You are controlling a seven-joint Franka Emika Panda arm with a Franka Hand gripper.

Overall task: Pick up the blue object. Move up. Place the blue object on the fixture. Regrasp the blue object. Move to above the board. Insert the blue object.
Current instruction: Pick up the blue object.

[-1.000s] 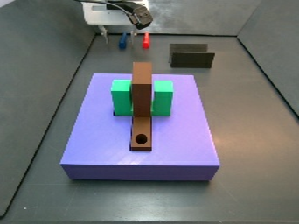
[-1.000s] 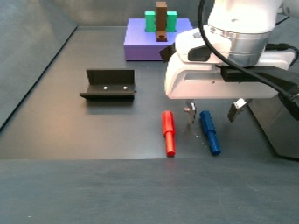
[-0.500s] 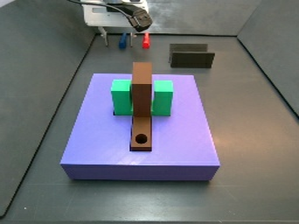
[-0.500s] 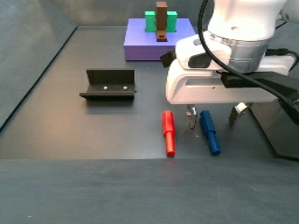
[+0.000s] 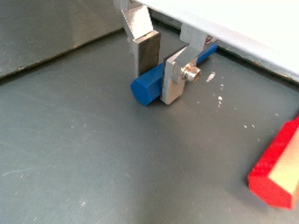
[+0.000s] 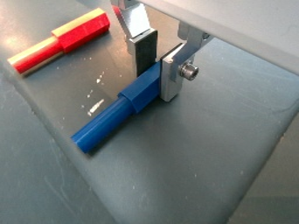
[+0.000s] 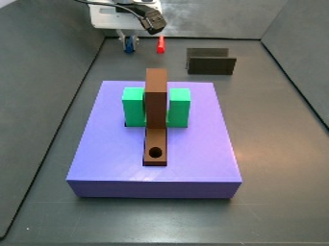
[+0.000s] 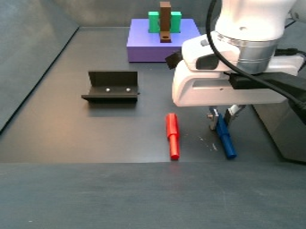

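On the dark floor, well away from the board [image 7: 154, 144], we found the gripper [image 5: 160, 72] down at floor level over the blue object [image 6: 117, 114]. In both wrist views the two silver fingers [image 6: 176, 70] sat on either side of the peg, pads against it near one end, so we read the grip as closed on the peg; it looked to be lying flat on the floor, not lifted, though contact with the floor was hard to confirm. In a wrist view the longer free part of the peg stuck out from the fingers [image 5: 177, 74] a long way at one end.

In a side view the gripper [image 8: 223, 113] hung under the big white arm body, with the blue object [image 8: 225, 140] running from the fingertips toward the near edge. The red peg [image 8: 173, 135] lay just left of it, roughly parallel, not touching. We also saw the red peg [image 6: 61, 40] clear of the fingers in both wrist views.

The fixture [image 8: 110, 87] stood further left in that side view, apart from both pegs, nothing on it. The board [image 8: 156, 41] sat at the far end there, carrying the brown bar [image 7: 156, 113] with its round hole [image 7: 156, 152] at one end and the green blocks [image 7: 135, 106] on either side of the bar. In a side view the blue object [image 7: 127, 42] was only a small blue sliver under the gripper [image 7: 127, 36].
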